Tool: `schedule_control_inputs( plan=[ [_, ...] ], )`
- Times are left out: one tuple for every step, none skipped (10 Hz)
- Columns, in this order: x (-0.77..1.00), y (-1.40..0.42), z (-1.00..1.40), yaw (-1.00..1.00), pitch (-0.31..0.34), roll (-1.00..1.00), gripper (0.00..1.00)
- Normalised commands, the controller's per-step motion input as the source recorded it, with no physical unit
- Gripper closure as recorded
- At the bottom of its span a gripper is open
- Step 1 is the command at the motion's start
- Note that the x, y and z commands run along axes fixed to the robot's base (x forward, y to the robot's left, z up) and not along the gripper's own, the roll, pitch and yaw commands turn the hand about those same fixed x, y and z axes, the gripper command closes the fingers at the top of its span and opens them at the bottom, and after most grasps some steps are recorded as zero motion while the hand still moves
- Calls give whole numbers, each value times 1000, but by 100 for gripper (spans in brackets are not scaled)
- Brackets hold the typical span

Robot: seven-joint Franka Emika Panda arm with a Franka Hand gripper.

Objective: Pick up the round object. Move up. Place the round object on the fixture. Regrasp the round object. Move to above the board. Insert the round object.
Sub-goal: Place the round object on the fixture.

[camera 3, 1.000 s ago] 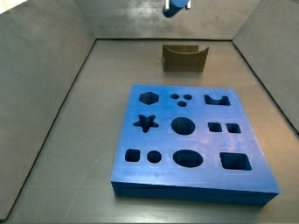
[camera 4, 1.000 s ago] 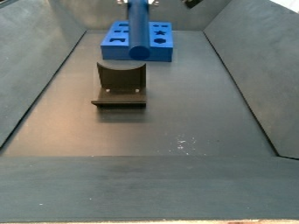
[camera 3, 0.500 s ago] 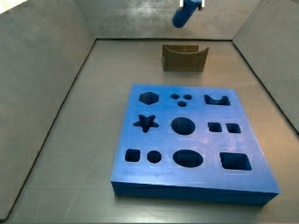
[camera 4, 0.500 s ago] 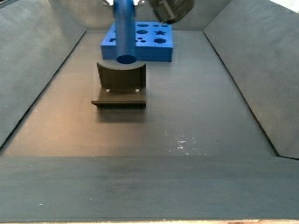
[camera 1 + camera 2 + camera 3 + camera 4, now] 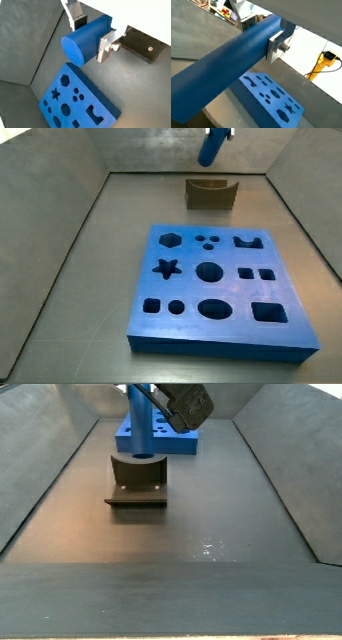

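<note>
Between the two silver fingers [image 5: 105,46] we see one blue peg [image 5: 85,41], clamped across its width; the gripper [image 5: 272,40] is closed on it near its upper end. In a wrist view the peg [image 5: 226,70] runs long and slim from the fingers toward the camera. In a side view the peg [image 5: 211,145] hangs tilted above the one olive-brown fixture [image 5: 210,193], apart from it. In a side view its round lower end [image 5: 138,448] sits just over the fixture's notch [image 5: 138,482]; we cannot tell whether they touch. The gripper [image 5: 171,409] is at the top of that view, above the fixture.

One blue board [image 5: 219,290] lies flat on the grey floor [image 5: 80,288], nearer the camera than the fixture and well apart from it. We count thirteen cut-outs in it: a hexagon, a star, a notched shape, an oval, squares and several circles. In both wrist views the board [image 5: 75,101] [image 5: 271,96] lies below the peg.
</note>
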Motion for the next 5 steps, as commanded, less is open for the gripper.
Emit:
schedule_control_inputs(
  plan=[
    [95,125,-1000,-117,-34,-151,100],
    [108,117,-1000,-105,-46,-147,100],
    [112,99,-1000,-72,-72,-113,100],
    [112,94,-1000,-62,-83,-100,100],
    [104,73,-893,-35,-96,-85,100]
  ],
)
